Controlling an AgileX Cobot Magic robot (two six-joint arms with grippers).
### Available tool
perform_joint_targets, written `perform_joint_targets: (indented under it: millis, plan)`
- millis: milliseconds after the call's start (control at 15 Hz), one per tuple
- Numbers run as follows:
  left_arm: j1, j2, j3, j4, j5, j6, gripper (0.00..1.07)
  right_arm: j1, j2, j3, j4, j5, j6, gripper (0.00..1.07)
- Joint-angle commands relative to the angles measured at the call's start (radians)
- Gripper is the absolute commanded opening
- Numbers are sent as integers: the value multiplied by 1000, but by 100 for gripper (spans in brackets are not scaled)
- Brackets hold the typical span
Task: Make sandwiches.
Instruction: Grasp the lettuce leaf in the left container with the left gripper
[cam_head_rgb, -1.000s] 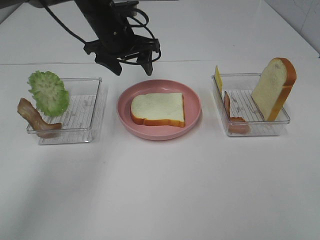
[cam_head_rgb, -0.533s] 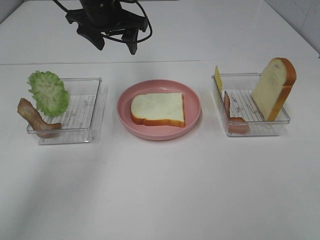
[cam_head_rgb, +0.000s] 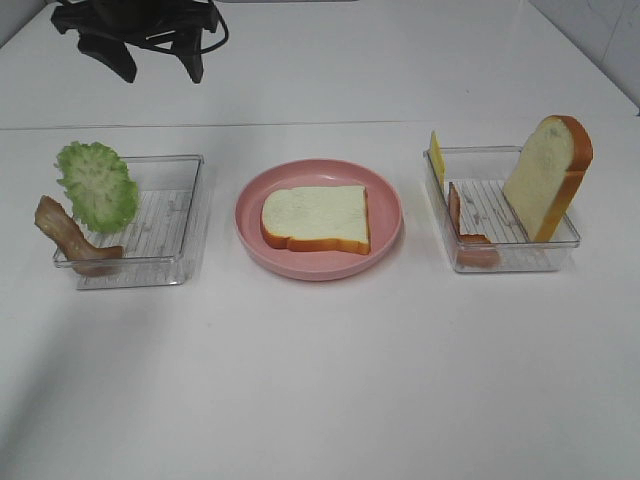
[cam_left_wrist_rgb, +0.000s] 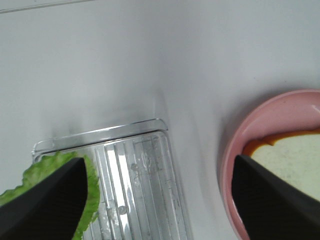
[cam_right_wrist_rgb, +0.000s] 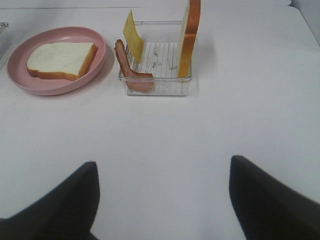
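Left gripper (cam_head_rgb: 160, 68) raised over the far left corner of the table (cam_head_rgb: 320, 400), jaws wide apart and empty. Right gripper (cam_right_wrist_rgb: 162, 200) well apart from right tray (cam_head_rgb: 500, 262), jaws spread, empty. Flat bread slice (cam_head_rgb: 315, 217) on pink plate (cam_head_rgb: 385, 190) at mid-table. Lettuce (cam_head_rgb: 97, 185) and left bacon strip (cam_head_rgb: 68, 235) draped over left tray (cam_head_rgb: 190, 215) toward left edge. Cheese (cam_head_rgb: 436, 157), right bacon strip (cam_head_rgb: 462, 225) and upright bread slice (cam_head_rgb: 545, 175) leaning in right tray toward right edge. Open surface from plate to near edge.
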Motion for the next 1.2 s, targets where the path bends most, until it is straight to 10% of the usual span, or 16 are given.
perform_joint_targets:
  millis: [67,533,1200]
  plan:
    - [49,-73,73,-1,77,-7,76,-7,-17,3,-2,-12,-12,70]
    - [143,-165,268,13,77,3,76,-7,-17,3,-2,-12,-12,70]
    - [143,-6,301,94,25,3,76,-7,-17,3,-2,-12,-12,70]
